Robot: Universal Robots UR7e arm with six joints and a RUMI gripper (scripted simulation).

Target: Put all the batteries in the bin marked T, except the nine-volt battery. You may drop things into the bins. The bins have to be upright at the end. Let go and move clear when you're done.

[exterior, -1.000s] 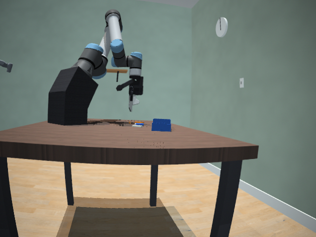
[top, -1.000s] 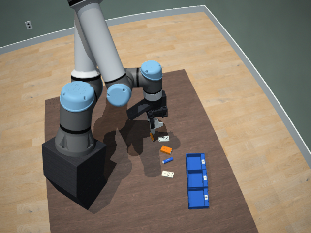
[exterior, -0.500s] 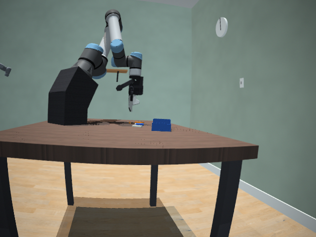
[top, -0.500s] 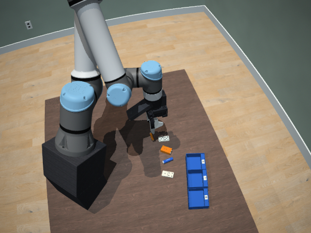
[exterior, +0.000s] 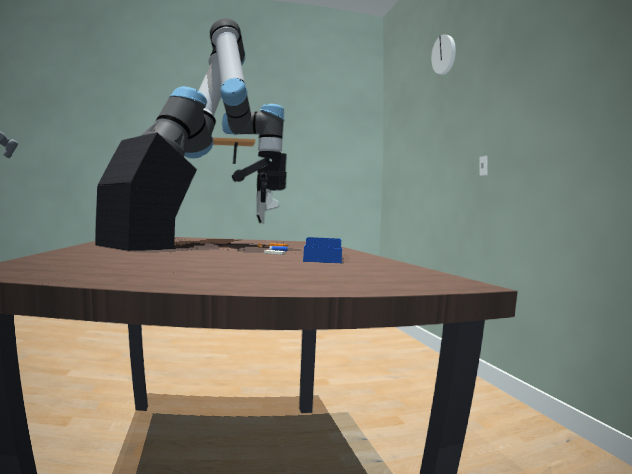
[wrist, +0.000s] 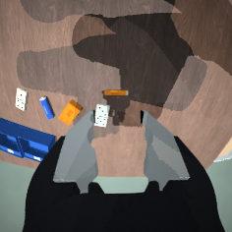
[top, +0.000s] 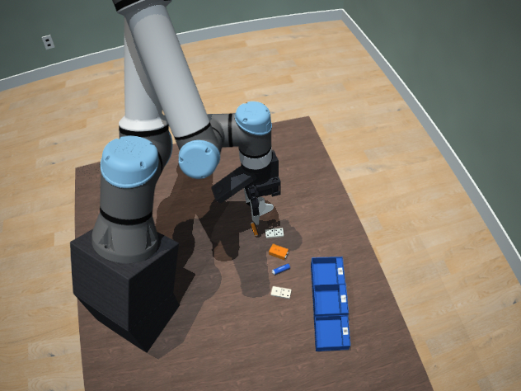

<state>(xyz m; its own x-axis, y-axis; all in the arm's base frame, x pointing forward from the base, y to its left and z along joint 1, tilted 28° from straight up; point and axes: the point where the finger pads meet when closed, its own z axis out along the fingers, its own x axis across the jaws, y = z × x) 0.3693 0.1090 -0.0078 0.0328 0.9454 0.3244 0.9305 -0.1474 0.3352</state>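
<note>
My gripper (top: pixel 256 216) hangs well above the table, its fingers apart with nothing between them. It also shows in the side view (exterior: pixel 261 216) and in the wrist view (wrist: pixel 118 118). Below it lies a small orange cylindrical battery (top: pixel 254 229) (wrist: pixel 116 92). An orange nine-volt battery (top: pixel 278 251) (wrist: pixel 70 112) and a blue cylindrical battery (top: pixel 281 269) (wrist: pixel 46 106) lie nearer the bins. Three blue bins (top: pixel 330 303) (exterior: pixel 322 250) stand upright in a row, each with a small white label that is too small to read.
A white domino (top: pixel 274 232) (wrist: pixel 101 115) lies right beside the orange cylindrical battery. A second domino (top: pixel 280 291) (wrist: pixel 21 98) lies past the blue battery. The robot base (top: pixel 126 273) stands on the table's left side.
</note>
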